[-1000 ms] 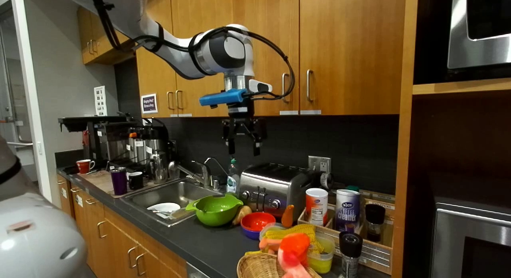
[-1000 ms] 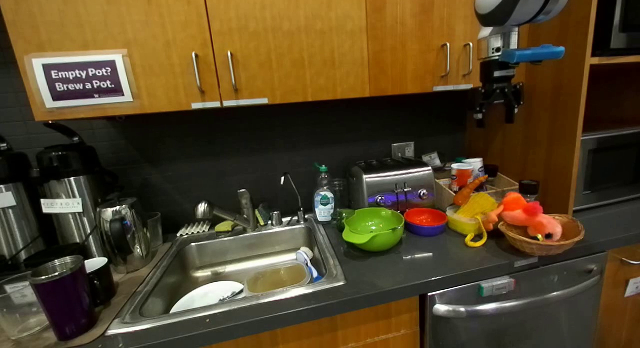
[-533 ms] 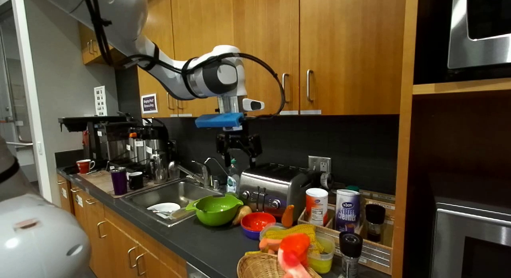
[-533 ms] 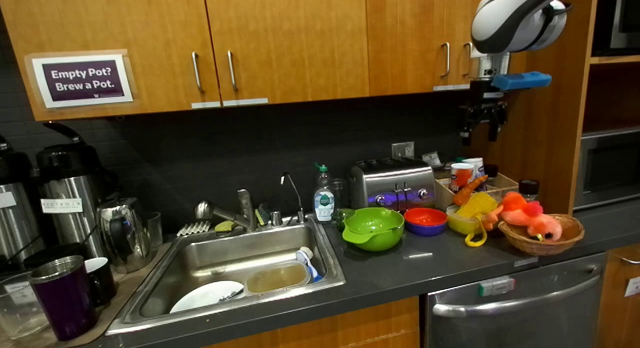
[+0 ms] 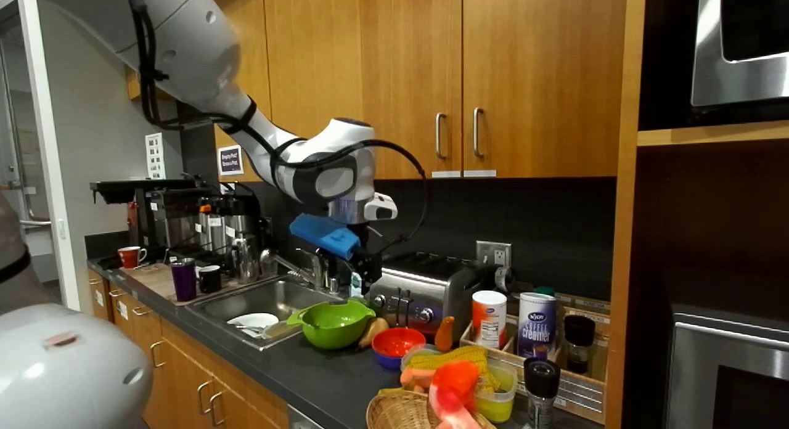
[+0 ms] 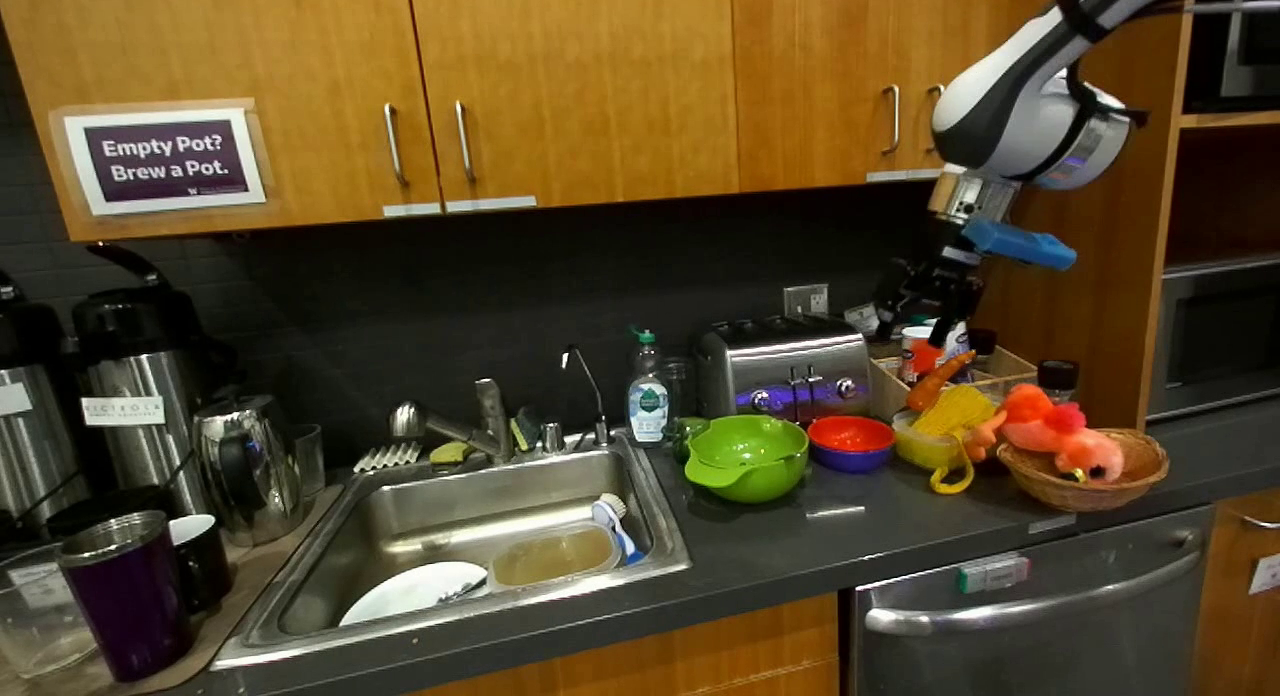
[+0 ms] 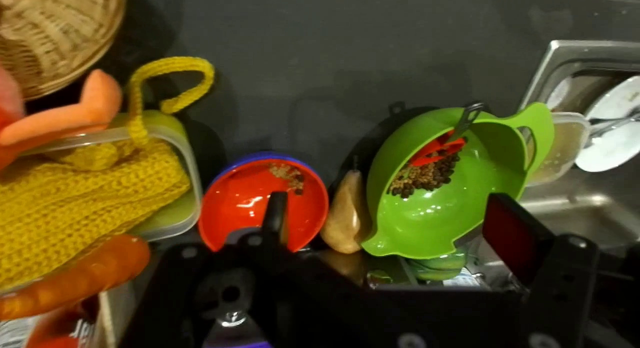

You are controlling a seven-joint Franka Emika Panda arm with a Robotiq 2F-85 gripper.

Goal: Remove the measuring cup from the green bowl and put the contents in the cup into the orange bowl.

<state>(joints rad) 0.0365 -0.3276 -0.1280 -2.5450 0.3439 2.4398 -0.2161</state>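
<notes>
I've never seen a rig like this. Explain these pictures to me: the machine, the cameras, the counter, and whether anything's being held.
The machine is a robot arm ending in a two-fingered gripper. Two cameras stand apart and watch from outside; the third rides on its wrist, looking down, with the black fingers low in view. On the counter sit a green bowl with a red measuring cup and brown bits inside, a smaller orange bowl with blue showing under its rim, and a wicker basket with a plush toy partly in it. The fingers stand wide apart, gripping nothing.
</notes>
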